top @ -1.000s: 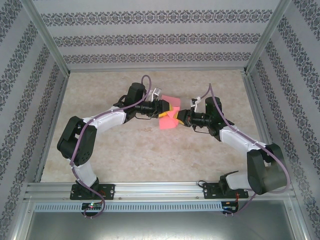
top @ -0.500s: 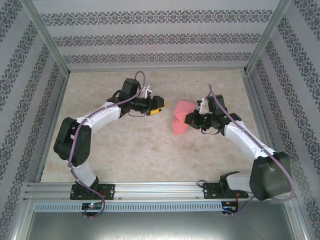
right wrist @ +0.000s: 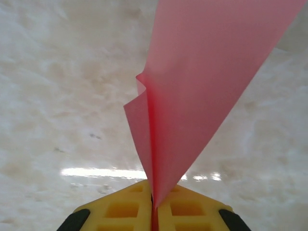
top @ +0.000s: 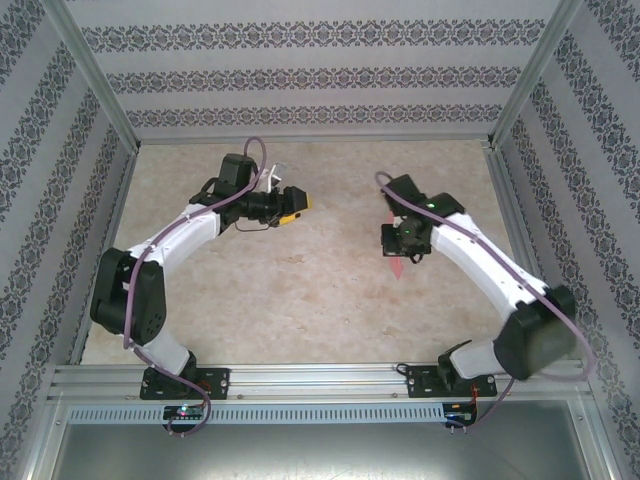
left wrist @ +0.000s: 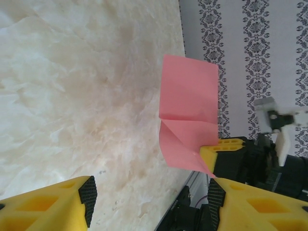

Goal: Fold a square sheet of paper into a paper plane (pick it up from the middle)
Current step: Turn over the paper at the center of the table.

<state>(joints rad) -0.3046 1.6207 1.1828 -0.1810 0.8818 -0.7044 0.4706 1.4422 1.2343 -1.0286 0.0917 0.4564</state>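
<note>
The right gripper (top: 401, 248) is clenched on the paper (top: 398, 264). In its wrist view the two yellow fingers (right wrist: 120, 209) meet, with the pink-red sheet pinched between them. From the grip the paper rises in folded layers that part a little along one edge.

From above, the paper is over the right half of the table (top: 300, 300). It is turned nearly edge-on there, so it reads as a thin red sliver just below the gripper. Whether its lower tip touches the table cannot be told.

The left wrist view shows the paper's flat side: a plain upper panel, a crease across the middle and a slanted fold beneath. Its lower corner is caught in the right gripper's yellow finger.

The left gripper (top: 297, 205) is released — its fingers (left wrist: 53, 207) stand wide apart with nothing between them. It is over the left-centre of the table, pointing toward the right arm and well apart from the paper.
</note>
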